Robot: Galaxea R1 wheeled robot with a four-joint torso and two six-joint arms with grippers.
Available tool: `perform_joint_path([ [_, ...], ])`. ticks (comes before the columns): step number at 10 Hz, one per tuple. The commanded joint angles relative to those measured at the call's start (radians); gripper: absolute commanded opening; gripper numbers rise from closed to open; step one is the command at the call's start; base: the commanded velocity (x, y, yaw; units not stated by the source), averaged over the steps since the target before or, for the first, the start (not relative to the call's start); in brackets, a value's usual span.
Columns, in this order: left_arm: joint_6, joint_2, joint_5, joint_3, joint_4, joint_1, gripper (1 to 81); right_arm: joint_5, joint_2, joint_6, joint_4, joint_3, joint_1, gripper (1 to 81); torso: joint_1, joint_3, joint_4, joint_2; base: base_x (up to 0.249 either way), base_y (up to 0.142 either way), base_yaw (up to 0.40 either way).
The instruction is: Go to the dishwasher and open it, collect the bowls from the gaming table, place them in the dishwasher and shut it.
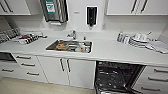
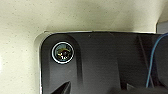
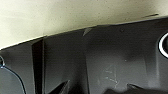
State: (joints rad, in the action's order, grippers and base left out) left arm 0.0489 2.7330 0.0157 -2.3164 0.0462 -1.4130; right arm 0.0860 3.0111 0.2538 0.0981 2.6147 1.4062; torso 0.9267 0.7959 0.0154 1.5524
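The dishwasher [image 1: 115, 76] stands open under the right part of the white counter [image 1: 107, 51]. Its dark interior with wire racks faces me, and its door hangs down toward the picture's lower edge. The bowls and the gaming table are out of view. Both wrist views look down past the robot's own dark plate onto pale speckled floor.
A steel sink [image 1: 70, 46] with a tap [image 1: 73, 34] holds dishes and something orange-brown. Stacked plates and cups [image 1: 140, 40] and bottles [image 1: 123, 38] stand at the right, a dish rack [image 1: 28, 38] at the left. White drawers [image 1: 25, 66] and cabinet doors [image 1: 65, 71] sit below; wall cabinets hang above.
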Motion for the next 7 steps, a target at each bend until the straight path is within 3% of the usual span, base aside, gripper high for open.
perform_joint_path([
  [1,-0.004,0.016,0.066,-0.032,-0.012,0.033,81.1,0.061,-0.002,-0.004,0.012,0.001,-0.032,81.1,0.000,0.000,0.000,0.000,0.000,0.000,0.000],
  [2,-0.004,0.019,0.067,-0.032,-0.006,0.033,81.1,0.061,0.002,-0.002,0.014,0.001,-0.031,81.1,-0.064,0.000,0.000,-0.100,0.000,0.000,0.000],
  [4,-0.004,0.021,0.067,-0.032,-0.005,0.033,81.1,0.060,0.013,0.001,0.011,0.013,-0.025,81.1,-0.077,0.000,0.000,-0.119,0.000,0.000,0.000],
  [7,-0.006,0.039,0.067,-0.046,-0.003,0.033,81.1,0.058,0.025,0.004,0.008,0.030,-0.003,81.1,-0.141,0.000,0.000,-0.219,0.000,0.000,0.000],
])
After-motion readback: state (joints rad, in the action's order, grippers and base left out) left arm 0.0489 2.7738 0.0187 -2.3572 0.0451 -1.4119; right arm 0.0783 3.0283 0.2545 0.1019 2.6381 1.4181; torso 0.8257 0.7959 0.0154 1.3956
